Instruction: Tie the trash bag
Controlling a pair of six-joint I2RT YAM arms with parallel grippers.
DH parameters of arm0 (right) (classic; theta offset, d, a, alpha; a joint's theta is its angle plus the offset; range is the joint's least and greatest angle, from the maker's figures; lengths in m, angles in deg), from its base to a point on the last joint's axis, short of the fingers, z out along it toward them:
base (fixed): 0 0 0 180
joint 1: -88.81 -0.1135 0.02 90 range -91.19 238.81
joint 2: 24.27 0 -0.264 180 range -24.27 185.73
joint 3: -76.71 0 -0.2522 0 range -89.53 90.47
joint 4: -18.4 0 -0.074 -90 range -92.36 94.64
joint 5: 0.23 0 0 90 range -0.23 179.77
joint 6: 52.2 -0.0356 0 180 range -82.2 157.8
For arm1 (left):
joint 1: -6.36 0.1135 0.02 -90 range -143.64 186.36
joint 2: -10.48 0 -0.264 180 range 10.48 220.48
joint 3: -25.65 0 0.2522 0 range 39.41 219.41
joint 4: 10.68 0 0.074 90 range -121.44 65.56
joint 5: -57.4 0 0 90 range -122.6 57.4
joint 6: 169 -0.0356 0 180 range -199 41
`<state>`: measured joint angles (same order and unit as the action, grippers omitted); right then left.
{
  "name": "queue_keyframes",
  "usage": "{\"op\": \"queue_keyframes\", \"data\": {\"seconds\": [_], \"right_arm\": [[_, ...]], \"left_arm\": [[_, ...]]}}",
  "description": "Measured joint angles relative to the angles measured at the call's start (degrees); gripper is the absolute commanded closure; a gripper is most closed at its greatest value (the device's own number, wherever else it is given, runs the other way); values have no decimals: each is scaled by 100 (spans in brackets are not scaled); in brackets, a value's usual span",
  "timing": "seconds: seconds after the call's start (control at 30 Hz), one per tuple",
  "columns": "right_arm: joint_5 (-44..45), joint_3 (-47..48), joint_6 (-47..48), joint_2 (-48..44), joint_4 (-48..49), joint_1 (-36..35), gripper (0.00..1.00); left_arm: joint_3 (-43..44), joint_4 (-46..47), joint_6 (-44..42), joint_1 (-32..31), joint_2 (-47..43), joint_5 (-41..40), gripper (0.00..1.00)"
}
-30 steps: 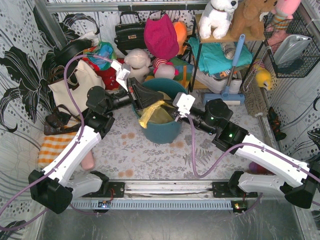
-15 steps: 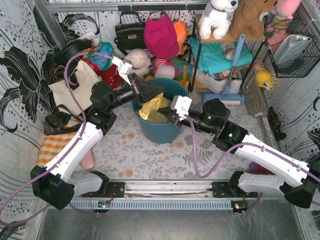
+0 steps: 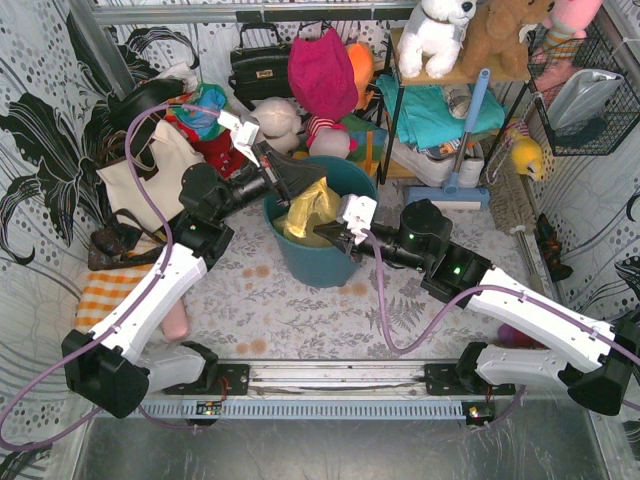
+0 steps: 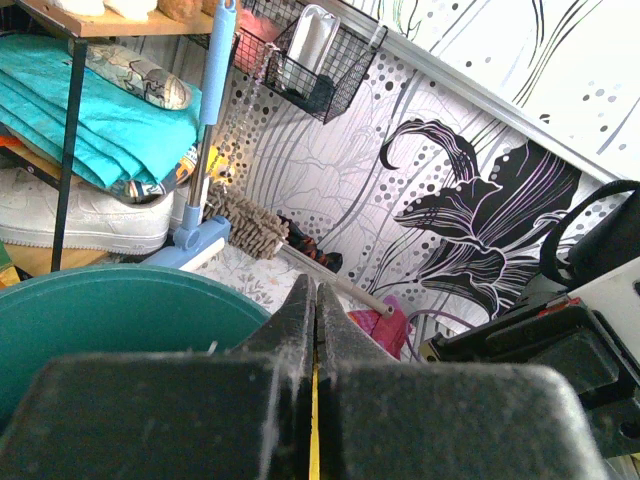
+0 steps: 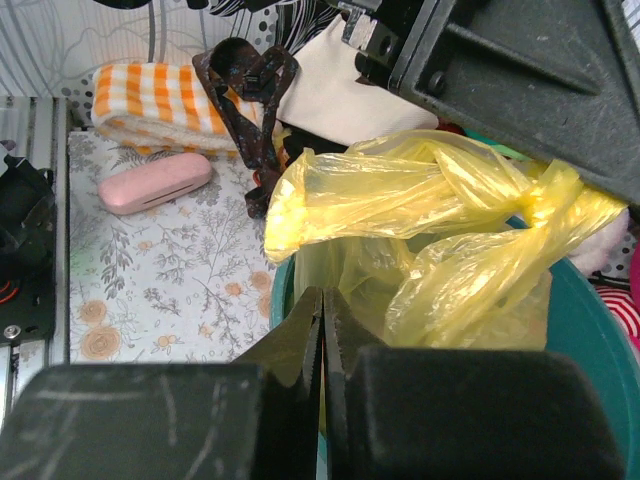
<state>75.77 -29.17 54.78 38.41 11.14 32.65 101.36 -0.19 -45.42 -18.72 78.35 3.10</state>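
Over the teal bin (image 3: 345,262), the left gripper (image 3: 300,183) is pinching a yellow flap of the trash bag (image 3: 308,208), jaws pressed together on the film; the right gripper is shut and empty. The bag is sitting inside the bin, its contents hidden. By appearances, the flaps are being gathered; crossing them is coming next.

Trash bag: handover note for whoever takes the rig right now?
Grippers: left gripper shut on the bag, holding its top up above the bin; right gripper shut and empty, beside the bag.
Things: bag sits in the bin, top held up by the left gripper only.
Done: one side gripped.
Left: no knot visible; cross the flaps and tie.
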Motion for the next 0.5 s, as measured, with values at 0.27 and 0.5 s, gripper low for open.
{"op": "queue_keyframes", "data": {"seconds": [0.27, 0.5], "right_arm": [[-22, 0, -522, -247, 116, 0, 46], [393, 13, -2129, -199, 616, -7, 45]], "left_arm": [[-22, 188, 35, 0, -57, 33, 99], [-76, 232, 55, 0, -109, 33, 99]]}}
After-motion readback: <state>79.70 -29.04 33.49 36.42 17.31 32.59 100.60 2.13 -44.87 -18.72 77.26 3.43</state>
